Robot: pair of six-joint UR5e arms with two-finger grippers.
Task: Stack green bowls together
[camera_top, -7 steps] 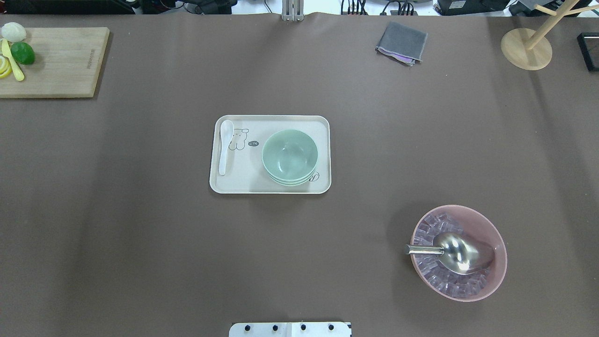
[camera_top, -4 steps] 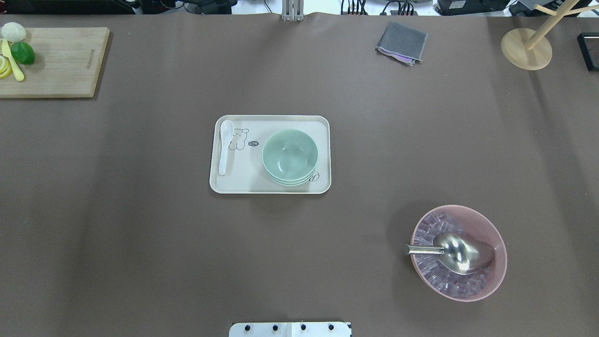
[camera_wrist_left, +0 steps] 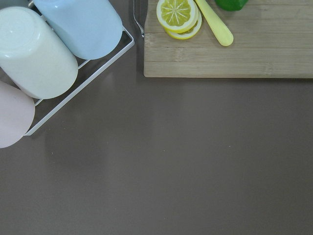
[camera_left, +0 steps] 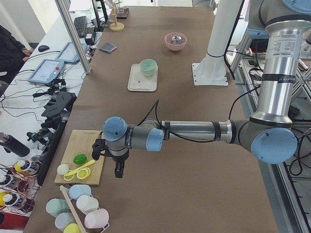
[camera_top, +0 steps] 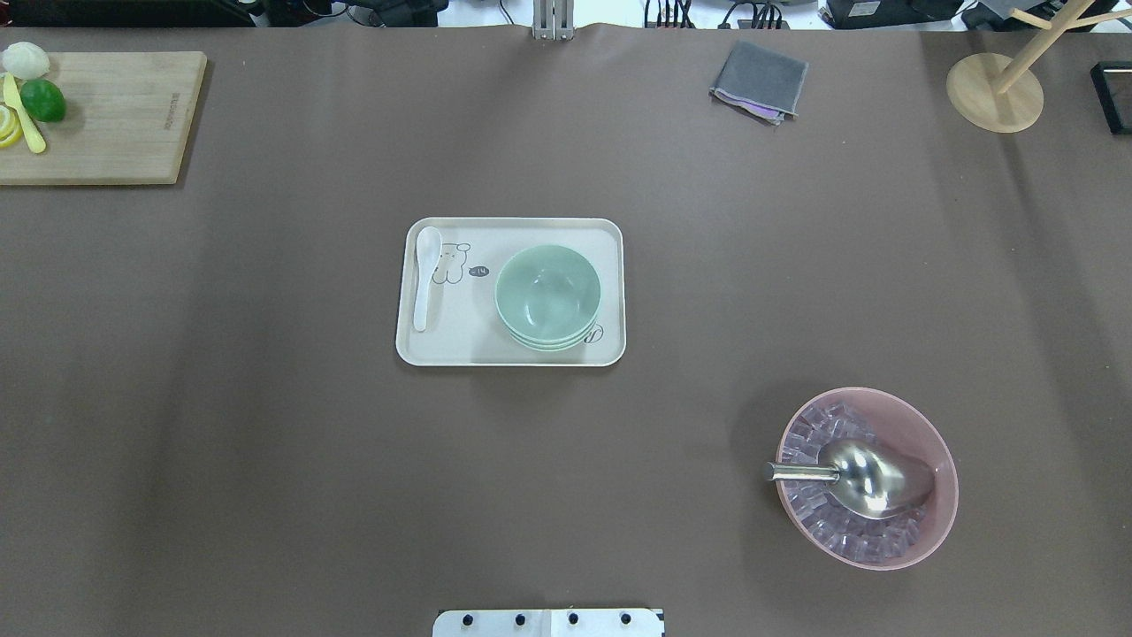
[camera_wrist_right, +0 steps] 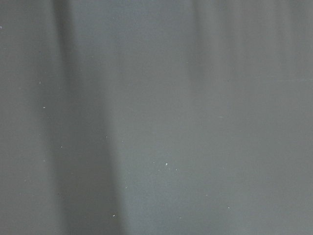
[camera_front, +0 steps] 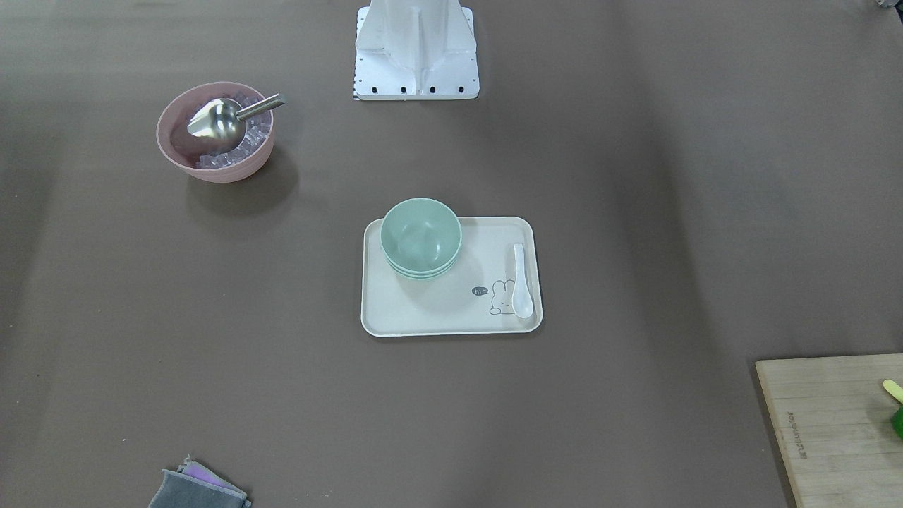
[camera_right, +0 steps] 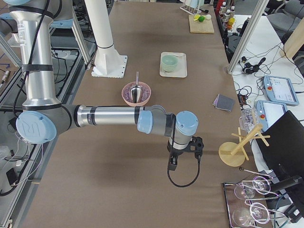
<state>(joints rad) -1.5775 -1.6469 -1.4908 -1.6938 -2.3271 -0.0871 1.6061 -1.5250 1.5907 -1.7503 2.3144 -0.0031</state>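
Three pale mint-green bowls (camera_top: 547,292) sit nested in one stack on the right part of a cream tray (camera_top: 460,332). The stack also shows in the front-facing view (camera_front: 421,236) and the two side views (camera_left: 148,66) (camera_right: 169,62). My left gripper (camera_left: 119,170) hangs over the table's left end beside a cutting board, far from the bowls. My right gripper (camera_right: 172,164) hangs over the table's right end, also far from them. Both show only in the side views, so I cannot tell whether they are open or shut.
A white spoon (camera_top: 424,274) lies on the tray's left side. A pink bowl (camera_top: 929,531) with ice and a metal scoop stands front right. A cutting board (camera_top: 115,115) with fruit, a grey cloth (camera_top: 759,81) and a wooden stand (camera_top: 995,93) lie at the back. Mugs (camera_wrist_left: 39,54) lie under my left wrist.
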